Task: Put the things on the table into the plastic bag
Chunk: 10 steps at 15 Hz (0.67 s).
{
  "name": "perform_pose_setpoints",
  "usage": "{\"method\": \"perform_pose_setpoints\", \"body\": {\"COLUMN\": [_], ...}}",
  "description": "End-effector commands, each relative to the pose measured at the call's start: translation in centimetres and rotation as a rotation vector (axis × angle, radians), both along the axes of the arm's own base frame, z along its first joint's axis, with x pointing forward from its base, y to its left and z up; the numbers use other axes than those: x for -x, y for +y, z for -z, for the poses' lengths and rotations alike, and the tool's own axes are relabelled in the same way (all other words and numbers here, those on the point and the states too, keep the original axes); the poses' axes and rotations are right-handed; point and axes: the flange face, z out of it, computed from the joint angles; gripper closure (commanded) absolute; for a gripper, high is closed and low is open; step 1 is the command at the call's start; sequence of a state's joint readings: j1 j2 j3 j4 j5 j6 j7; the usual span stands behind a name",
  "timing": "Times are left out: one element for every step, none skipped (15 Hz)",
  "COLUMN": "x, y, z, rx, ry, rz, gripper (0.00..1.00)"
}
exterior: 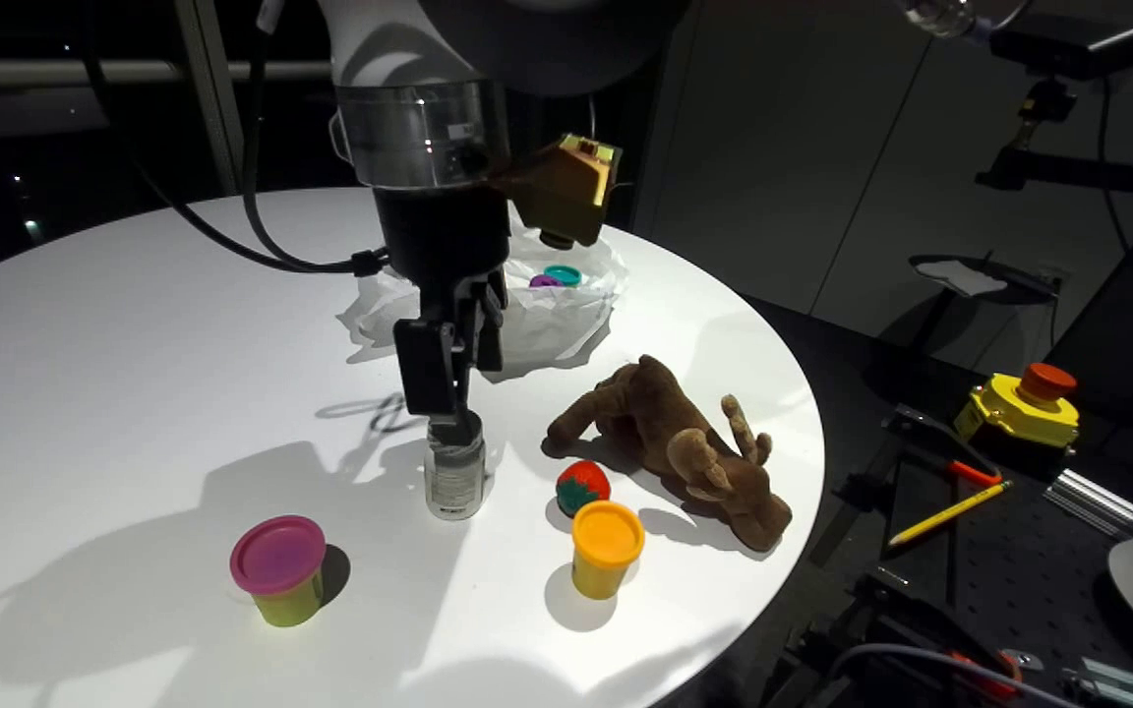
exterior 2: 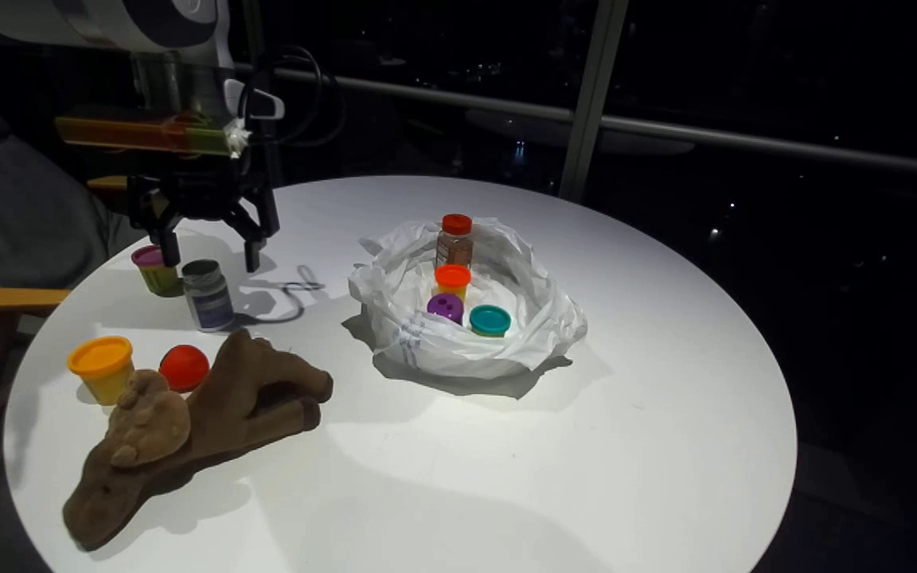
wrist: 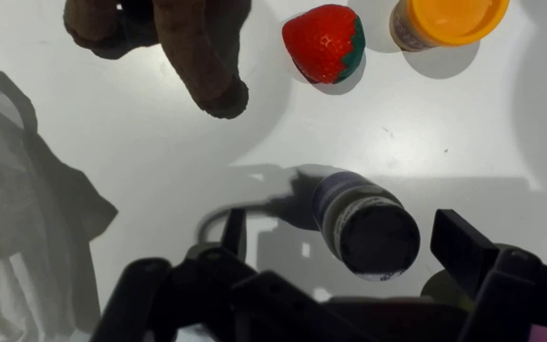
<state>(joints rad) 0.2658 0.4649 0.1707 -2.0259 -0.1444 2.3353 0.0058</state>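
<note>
My gripper point(exterior 2: 210, 253) stands open, pointing down, just above the grey jar point(exterior 2: 210, 309). In the wrist view the jar's dark top point(wrist: 380, 240) lies between the two spread fingers, nearer the right one and apart from both. Around it on the table are a pink-lidded yellow cup point(exterior: 279, 570), an orange cup point(exterior: 606, 549), a red strawberry-like ball point(exterior: 583, 487) and a brown plush animal point(exterior: 660, 413) on its side. The white plastic bag point(exterior 2: 458, 358) gapes upward. Inside it show a red-lidded jar point(exterior 2: 454, 243), an orange-lidded cup point(exterior 2: 452, 278), a purple ball point(exterior 2: 446, 309) and a teal-lidded cup point(exterior 2: 490, 320).
The round white table point(exterior 2: 626, 446) carries everything. Its edge passes close to the plush animal and the orange cup. Off the table are a yellow and red device point(exterior: 1019, 413), a pencil point(exterior: 950, 513) and a grey chair point(exterior 2: 13, 207).
</note>
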Motion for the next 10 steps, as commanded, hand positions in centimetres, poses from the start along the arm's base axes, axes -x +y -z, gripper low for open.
{"method": "perform_pose_setpoints", "body": {"x": [1.14, 1.21, 1.31, 1.35, 1.34, 1.33, 1.38, 1.39, 1.36, 1.35], "y": [-0.34, -0.31, -0.30, -0.30, -0.41, -0.55, -0.63, -0.71, -0.82, -0.88], "z": [-0.46, -0.27, -0.16, -0.06, 0.09, 0.15, 0.12, 0.01, 0.02, -0.03], "rx": [-0.069, -0.079, -0.090, -0.097, -0.101, -0.107, -0.111, -0.118, -0.122, -0.126], "ry": [-0.038, -0.043, -0.045, -0.048, -0.047, -0.049, -0.049, -0.055, -0.057, -0.059], "rz": [-0.048, -0.058, -0.066, -0.072, -0.071, -0.070, -0.071, -0.070, -0.069, -0.067], "gripper": [0.00, 0.00, 0.00, 0.00, 0.00, 0.16, 0.25, 0.34, 0.41, 0.49]}}
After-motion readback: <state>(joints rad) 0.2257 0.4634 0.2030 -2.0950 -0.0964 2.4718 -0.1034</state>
